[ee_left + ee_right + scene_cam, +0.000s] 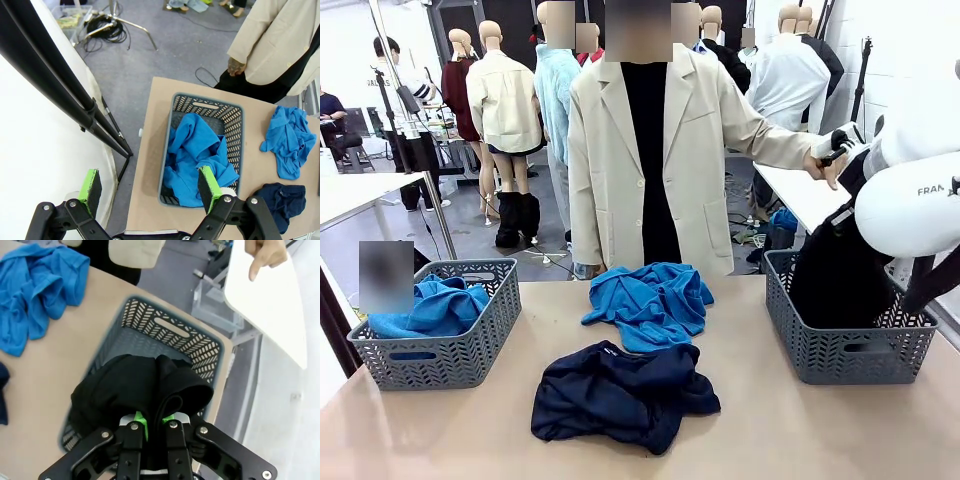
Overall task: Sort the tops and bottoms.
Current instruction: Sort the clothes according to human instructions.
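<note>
- Table was smooth, matte and tan, with grey floor and a tangle of black cables beyond its edge.
- A person in a beige coat stood at the far side.
- Two grey plastic baskets with herringbone lattice walls sat at opposite ends: the left basket and the right basket.
- My left gripper hung above the left basket, jaws spread wide with nothing between them. A blue garment lay crumpled inside that basket.
- My right gripper was pinched tight on the black garment, a soft folded bundle hanging into the right basket.
- The other blue garment lay rumpled mid-table toward the far side.
- The navy garment was bunched close by it, nearer me.
</note>
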Available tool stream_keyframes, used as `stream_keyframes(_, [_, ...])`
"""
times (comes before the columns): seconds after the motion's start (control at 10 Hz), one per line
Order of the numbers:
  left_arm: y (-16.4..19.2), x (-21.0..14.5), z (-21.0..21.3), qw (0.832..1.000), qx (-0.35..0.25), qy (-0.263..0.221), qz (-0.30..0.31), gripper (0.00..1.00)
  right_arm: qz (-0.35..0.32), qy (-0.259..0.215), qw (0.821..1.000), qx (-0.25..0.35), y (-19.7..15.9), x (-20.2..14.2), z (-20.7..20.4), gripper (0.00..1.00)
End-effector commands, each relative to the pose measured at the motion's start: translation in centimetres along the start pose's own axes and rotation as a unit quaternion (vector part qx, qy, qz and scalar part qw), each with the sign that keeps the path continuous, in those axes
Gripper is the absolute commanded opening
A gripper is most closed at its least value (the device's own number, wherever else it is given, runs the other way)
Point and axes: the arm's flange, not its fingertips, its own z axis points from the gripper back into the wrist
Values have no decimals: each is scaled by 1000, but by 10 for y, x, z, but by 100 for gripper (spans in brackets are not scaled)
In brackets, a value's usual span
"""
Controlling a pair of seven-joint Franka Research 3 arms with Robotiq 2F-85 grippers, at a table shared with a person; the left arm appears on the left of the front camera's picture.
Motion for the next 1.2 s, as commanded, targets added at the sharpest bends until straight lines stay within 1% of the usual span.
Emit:
stream_keyframes(0.0, [0,1,1,1000,-1,3,2,100,3,4,1000,1,-2,4,4,0])
stream_keyframes(0.4, [0,1,1,1000,-1,3,2,100,0,2,1000,0,-1,1,1,0])
stream_keyframes(0.5, [0,1,1,1000,-1,3,2,100,8,23,1000,7,3,8,-26,0])
stream_keyframes(0.6, [0,1,1,1000,-1,3,2,100,25,65,998,12,11,2,-57,0])
stream_keyframes(0.7, [0,1,1,1000,-1,3,2,100,18,96,995,-5,13,-8,-78,0])
stream_keyframes(0.8, [0,1,1,1000,-1,3,2,100,14,124,992,-8,14,-20,-93,0])
stream_keyframes(0.9, [0,1,1,1000,-1,3,2,100,3,147,989,9,16,-31,-106,0])
stream_keyframes(1.0, [0,1,1,1000,-1,3,2,100,-2,155,988,12,15,-36,-117,0])
stream_keyframes(1.1, [0,1,1,1000,-1,3,2,100,-6,158,987,17,13,-35,-116,0])
